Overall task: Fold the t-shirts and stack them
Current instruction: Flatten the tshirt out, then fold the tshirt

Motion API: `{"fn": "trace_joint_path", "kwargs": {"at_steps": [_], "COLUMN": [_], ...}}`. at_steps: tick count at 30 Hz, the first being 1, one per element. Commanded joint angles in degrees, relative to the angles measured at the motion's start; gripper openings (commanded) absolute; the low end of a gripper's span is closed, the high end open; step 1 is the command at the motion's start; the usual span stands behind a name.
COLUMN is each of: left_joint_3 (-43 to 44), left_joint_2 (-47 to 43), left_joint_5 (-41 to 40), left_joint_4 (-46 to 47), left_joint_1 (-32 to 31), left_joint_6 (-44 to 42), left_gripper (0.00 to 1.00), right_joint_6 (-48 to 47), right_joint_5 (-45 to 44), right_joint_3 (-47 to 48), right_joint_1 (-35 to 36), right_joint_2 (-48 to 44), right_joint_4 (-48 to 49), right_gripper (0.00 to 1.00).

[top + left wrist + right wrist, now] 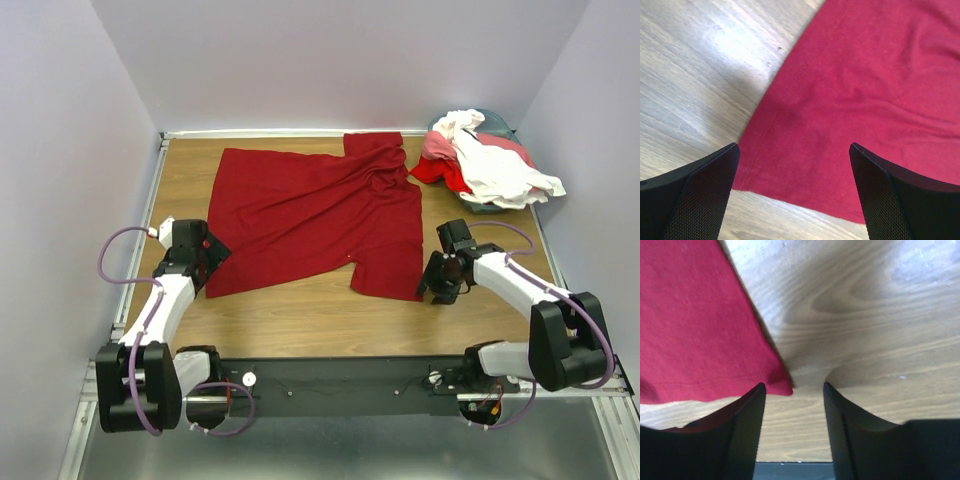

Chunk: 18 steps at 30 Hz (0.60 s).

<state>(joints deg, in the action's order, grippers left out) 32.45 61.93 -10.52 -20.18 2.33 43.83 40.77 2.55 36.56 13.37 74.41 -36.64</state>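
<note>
Crimson t-shirt [310, 215] spread flat mid-table, widest left-right. Left gripper [794, 150] gaping wide over near-left corner, holding nothing. Right gripper [792, 385] jaws partly apart, near-right corner tip just between them, not pinched yet. Each arm nearest own corner.

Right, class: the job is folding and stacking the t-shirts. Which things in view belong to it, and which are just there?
Belongs to the job: large dark crimson cloth t-shirt, spread out; heap of white, pink and red cloth shirts in a teal bin, far right corner.
Just there: wooden tabletop; pale lilac walls.
</note>
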Motion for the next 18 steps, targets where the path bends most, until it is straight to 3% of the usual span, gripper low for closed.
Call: {"fn": "trace_joint_path", "kwargs": {"at_steps": [1, 7, 11, 16, 18], "left_joint_3": [-1.2, -1.3, -2.5, -4.2, -4.8], "left_joint_2": [2.8, 5.8, 5.3, 5.2, 5.2], "left_joint_5": [1.9, 2.0, 2.3, 2.2, 2.3], "left_joint_4": [3.0, 4.8, 5.5, 5.9, 4.7], "left_joint_1": [1.6, 2.8, 2.9, 3.1, 3.1], "left_joint_6": [1.0, 1.6, 2.9, 4.7, 5.3], "left_gripper": [0.98, 0.98, 0.97, 0.87, 0.84], "right_joint_6": [1.3, 2.3, 1.9, 1.3, 1.3], "right_joint_5": [-0.9, -0.3, 0.0, -0.3, -0.4], "right_joint_3": [-1.7, -3.1, -3.0, -3.2, -3.4], "right_joint_1": [-0.4, -0.3, -0.4, -0.3, -0.3], "right_joint_2": [2.7, 3.9, 4.5, 4.3, 4.1], "right_joint_4": [3.9, 6.1, 6.1, 6.2, 6.2], "right_gripper": [0.54, 0.42, 0.24, 0.01, 0.01]}}
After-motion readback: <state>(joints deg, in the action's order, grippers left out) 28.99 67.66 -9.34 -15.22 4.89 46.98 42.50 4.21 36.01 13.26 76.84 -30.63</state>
